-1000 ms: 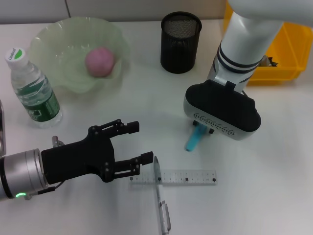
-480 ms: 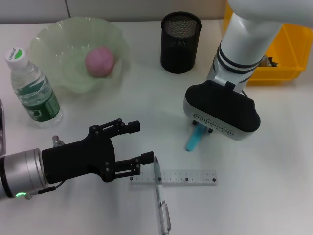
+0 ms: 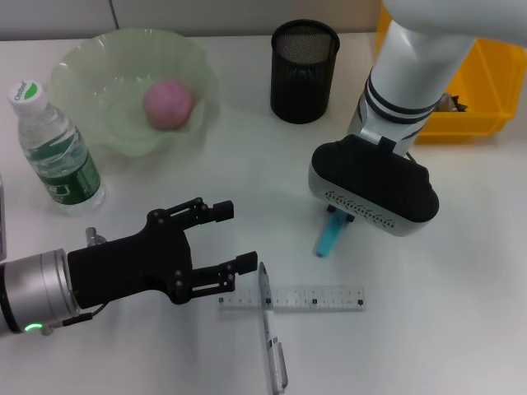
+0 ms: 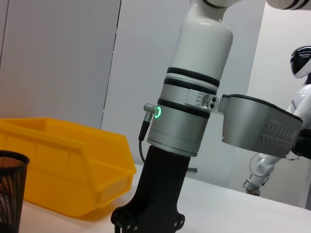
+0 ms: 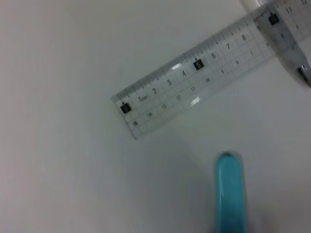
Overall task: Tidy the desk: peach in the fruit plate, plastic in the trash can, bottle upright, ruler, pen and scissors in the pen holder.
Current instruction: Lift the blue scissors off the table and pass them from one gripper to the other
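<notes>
The teal-handled scissors (image 3: pixel 329 234) lie between the right gripper's closing fingers, on the white desk (image 3: pixel 461 271); its grip I cannot tell. Next comes carrying them to the black mesh pen holder (image 3: pixel 305 71). The left gripper (image 3: pixel 229 239) waits spread near the clear plastic ruler (image 3: pixel 290 299).

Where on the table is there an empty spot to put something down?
Bare table lies between the bottle and the pen holder, below the fruit plate, and on the right below the yellow bin. It is crowded at the front, where the left gripper, ruler, pen and right gripper with its blue handle cluster.
</notes>
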Controlling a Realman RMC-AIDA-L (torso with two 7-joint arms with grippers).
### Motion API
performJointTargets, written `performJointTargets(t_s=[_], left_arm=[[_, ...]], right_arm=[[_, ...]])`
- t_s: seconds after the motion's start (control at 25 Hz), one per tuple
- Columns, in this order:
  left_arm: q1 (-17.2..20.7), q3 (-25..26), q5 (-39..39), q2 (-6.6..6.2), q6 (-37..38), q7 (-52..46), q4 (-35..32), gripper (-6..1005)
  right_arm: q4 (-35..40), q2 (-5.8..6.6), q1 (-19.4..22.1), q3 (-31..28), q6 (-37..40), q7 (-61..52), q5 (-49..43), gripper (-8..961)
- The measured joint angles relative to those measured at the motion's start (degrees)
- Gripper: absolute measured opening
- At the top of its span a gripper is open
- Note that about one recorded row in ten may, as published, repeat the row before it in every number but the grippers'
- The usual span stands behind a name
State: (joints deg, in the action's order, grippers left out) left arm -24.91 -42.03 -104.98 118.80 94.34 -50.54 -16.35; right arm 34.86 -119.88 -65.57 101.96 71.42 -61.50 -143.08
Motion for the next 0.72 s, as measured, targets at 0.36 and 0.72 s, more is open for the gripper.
performJointTargets(t_s=[0.36,0.72], left_arm=[[0.1,0.0,0.4,-0.06,0.1,0.0,0.0,798],[0.1,0.0,0.8,-0.24,0.4,0.0,-0.1,797]], right_arm=[[2.1,0.04,0.5,-0.8,2.0,-0.6,0.0,219],[12.4,0.57,5.8,-8.1,7.5,-4.4,-2.7,219]])
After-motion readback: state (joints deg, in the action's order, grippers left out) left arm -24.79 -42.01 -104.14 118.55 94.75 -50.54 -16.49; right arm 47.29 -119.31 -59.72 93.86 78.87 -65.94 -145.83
